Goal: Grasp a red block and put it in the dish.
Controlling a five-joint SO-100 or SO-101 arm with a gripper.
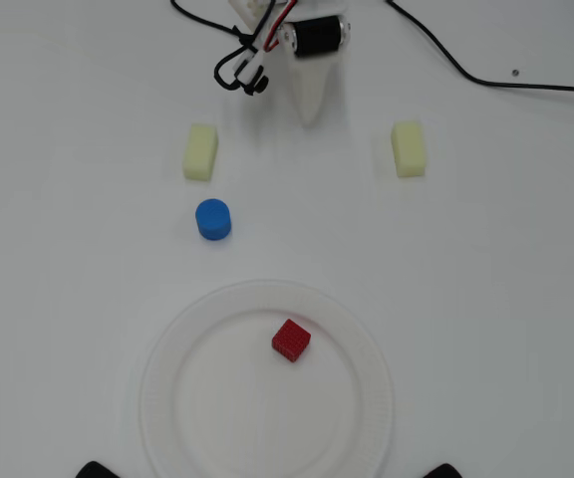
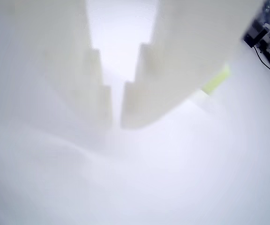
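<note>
The red block (image 1: 291, 340) lies inside the dish (image 1: 155, 398), a large white paper plate at the bottom of the overhead view, a little above and right of the plate's centre. My gripper (image 1: 310, 118) is at the top centre, far from the plate, with its white jaws together and nothing between them. In the wrist view the gripper (image 2: 117, 123) shows as two white fingers (image 2: 172, 84) almost touching at the tips, pointing down at bare white table. The red block and the dish are out of the wrist view.
A blue cylinder (image 1: 213, 219) stands between gripper and plate. Two pale yellow blocks (image 1: 200, 151) (image 1: 408, 148) lie left and right of the gripper; one shows in the wrist view (image 2: 217, 79). A black cable (image 1: 486, 80) runs along the top right.
</note>
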